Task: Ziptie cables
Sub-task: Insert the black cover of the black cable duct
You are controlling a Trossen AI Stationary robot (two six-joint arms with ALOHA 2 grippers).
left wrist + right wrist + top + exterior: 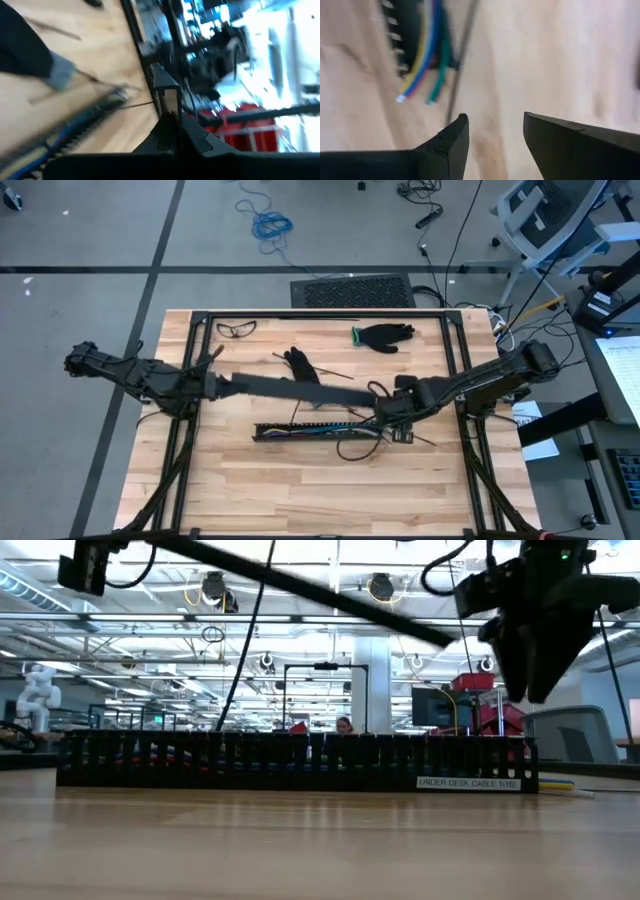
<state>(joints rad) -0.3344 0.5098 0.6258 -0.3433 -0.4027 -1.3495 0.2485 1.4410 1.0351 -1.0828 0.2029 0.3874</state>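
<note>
Cables (300, 431) lie in black slotted strip (270, 432) mid-desk (300, 490), long axis left-right, ends at right gripper (400, 436), fingers parted, empty; strip label (468, 783) "UNDER-DESK CABLE"; left gripper (243, 385) closed on long black flat bar

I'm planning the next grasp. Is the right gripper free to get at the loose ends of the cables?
Probably yes. The right gripper is open and empty just short of the cables, with bare table between. A thin black stick beside them might get pinched too.
</note>
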